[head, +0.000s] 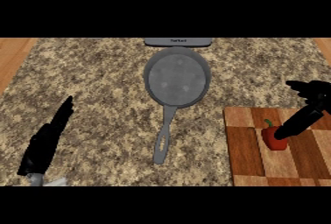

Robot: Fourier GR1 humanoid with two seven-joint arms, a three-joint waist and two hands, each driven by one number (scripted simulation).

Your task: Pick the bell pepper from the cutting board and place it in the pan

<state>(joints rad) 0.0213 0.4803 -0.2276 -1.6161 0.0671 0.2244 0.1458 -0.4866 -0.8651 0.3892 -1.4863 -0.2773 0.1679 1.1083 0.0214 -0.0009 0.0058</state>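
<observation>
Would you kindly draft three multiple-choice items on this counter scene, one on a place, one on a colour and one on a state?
1. Where is the bell pepper?
A. in the pan
B. on the cutting board
C. on the bare counter

2. What colour is the pepper's body?
A. yellow
B. purple
C. red

3. What is in the pan?
A. nothing
B. the pepper
C. a spoon

Answers:
1 B: it sits on the wooden cutting board, with the right hand reaching down to it.
2 C: red with a green stem.
3 A: its grey inside is bare.

The left hand rests open at the lower left.
</observation>
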